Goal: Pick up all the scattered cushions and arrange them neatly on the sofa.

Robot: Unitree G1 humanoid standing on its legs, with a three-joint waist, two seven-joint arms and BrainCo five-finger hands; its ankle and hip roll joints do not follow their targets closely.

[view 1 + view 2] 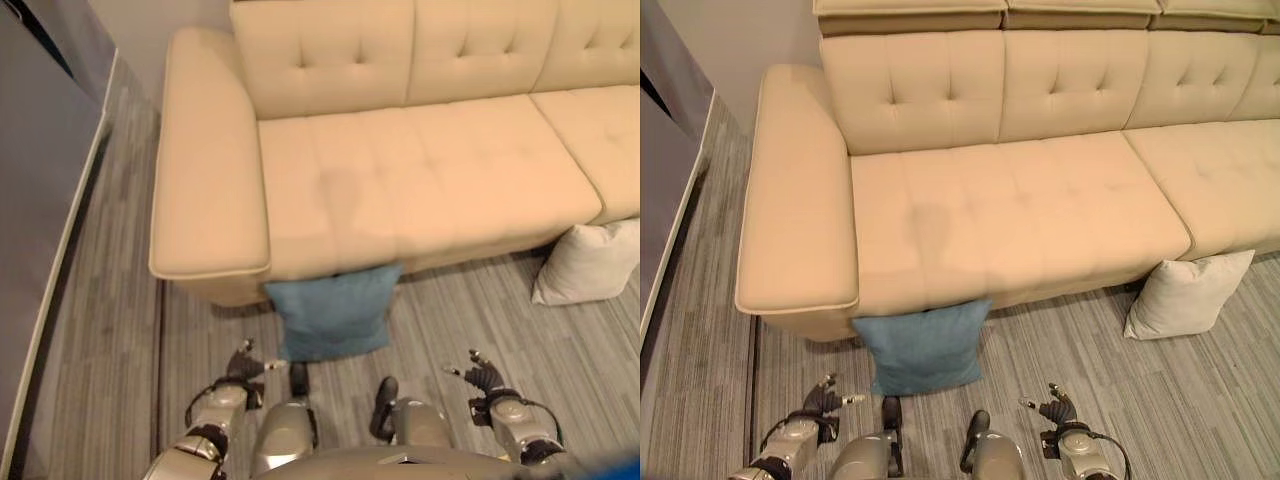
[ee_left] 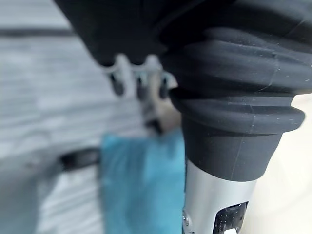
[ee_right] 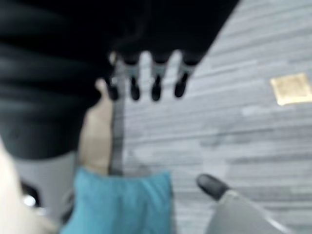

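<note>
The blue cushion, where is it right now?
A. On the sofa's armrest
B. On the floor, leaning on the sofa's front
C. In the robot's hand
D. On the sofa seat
B: the blue cushion stands on the floor, its top edge against the front of the sofa, with neither hand touching it.

The square blue fabric cushion (image 1: 923, 347) rests its upper edge against the front of the cream tufted leather sofa (image 1: 1010, 215). The sofa's right end is cut off, and the white fabric cushion (image 1: 590, 262) is clipped too.
</note>
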